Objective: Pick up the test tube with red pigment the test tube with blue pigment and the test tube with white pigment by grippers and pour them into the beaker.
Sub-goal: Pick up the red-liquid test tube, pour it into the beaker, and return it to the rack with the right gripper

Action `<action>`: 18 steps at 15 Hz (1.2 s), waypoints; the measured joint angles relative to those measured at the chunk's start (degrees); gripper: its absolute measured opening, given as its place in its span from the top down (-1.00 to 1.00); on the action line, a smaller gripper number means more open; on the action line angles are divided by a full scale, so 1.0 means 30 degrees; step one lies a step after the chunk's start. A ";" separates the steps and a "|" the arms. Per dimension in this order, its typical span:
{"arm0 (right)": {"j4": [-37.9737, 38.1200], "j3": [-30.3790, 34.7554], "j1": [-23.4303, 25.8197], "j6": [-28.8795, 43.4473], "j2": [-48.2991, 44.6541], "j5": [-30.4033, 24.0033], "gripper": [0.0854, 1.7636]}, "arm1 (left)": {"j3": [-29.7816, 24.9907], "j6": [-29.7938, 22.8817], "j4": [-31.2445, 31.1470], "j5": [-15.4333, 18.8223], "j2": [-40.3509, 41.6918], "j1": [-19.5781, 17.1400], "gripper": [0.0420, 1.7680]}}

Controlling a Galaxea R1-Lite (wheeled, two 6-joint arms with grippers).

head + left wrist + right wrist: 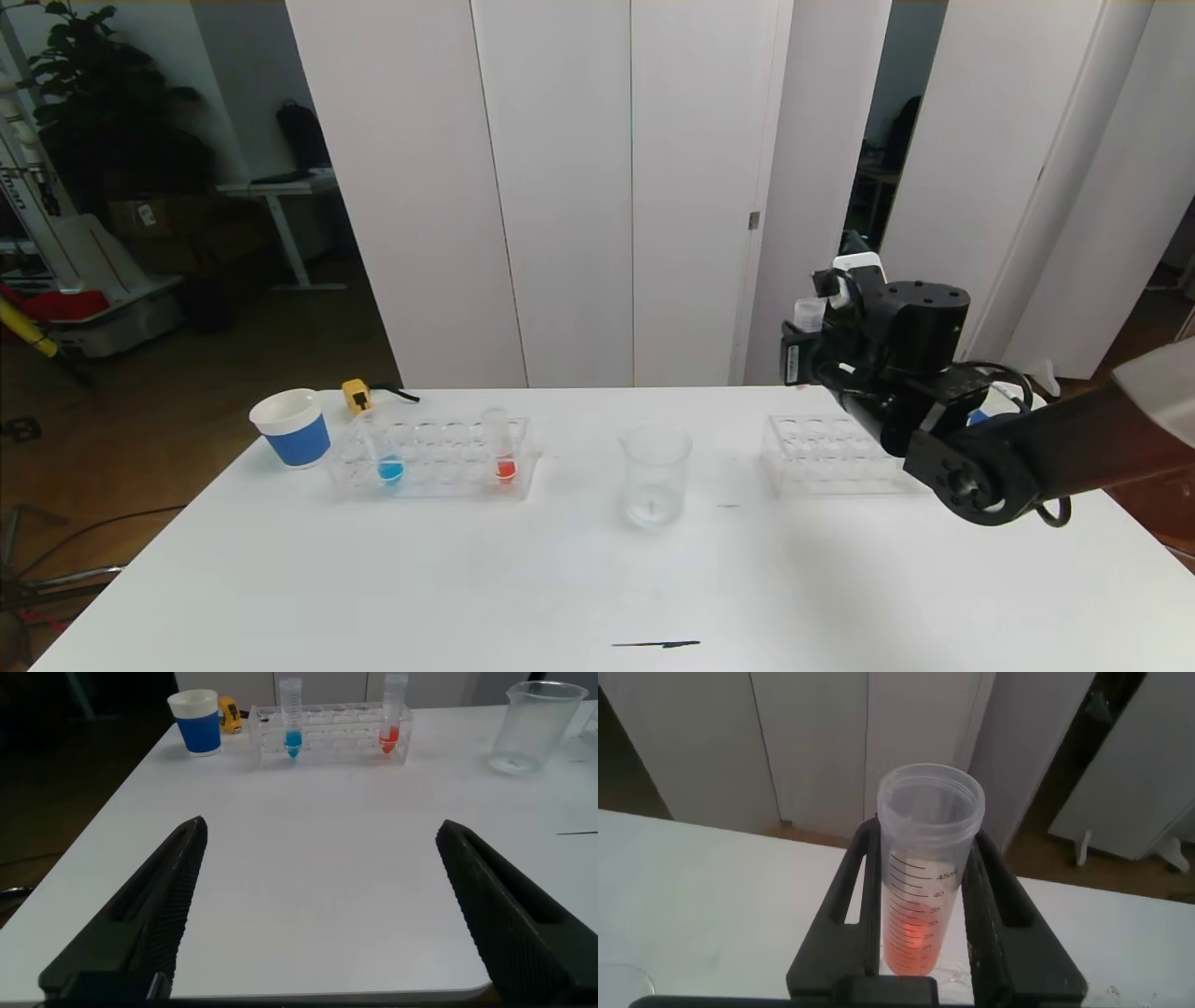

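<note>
My right gripper (810, 329) is raised above the table's right side, shut on a graduated clear test tube (926, 887) with orange-red liquid in its lowest part; its open rim is away from the wrist. The beaker (655, 472) stands at mid-table, apart from it to the left, and also shows in the left wrist view (534, 726). The test tube with blue pigment (387, 455) and a second red tube (501, 448) stand upright in the left clear rack (431, 459). The test tube with white pigment is out of view. My left gripper (321, 826) is open and empty over the table's near left part.
An empty clear rack (822, 455) sits under the right arm. A blue white-rimmed paper cup (292, 427) and a small yellow object (356, 396) are at the back left. A dark thin mark (655, 644) lies near the front edge.
</note>
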State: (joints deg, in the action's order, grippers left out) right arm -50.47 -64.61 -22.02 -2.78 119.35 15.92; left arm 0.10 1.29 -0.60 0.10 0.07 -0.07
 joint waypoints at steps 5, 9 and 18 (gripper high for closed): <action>0.6095 -0.6294 0.0512 -0.0016 0.0524 -0.4112 0.41 | 0.0000 0.0008 0.0000 0.0000 0.0000 0.0000 -0.98; 0.7830 -0.9269 0.0443 -0.0760 0.1755 -0.7574 0.40 | 0.0000 0.0008 0.0000 0.0000 0.0000 0.0000 -0.98; 0.5425 -0.9167 -0.0626 -0.5043 0.2832 -1.0232 0.40 | 0.0000 0.0008 -0.0008 0.0000 0.0000 0.0000 -0.98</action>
State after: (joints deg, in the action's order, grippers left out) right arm -34.19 -92.11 -23.89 -17.91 127.84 -14.77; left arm 0.10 1.32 -0.62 0.10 0.07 -0.07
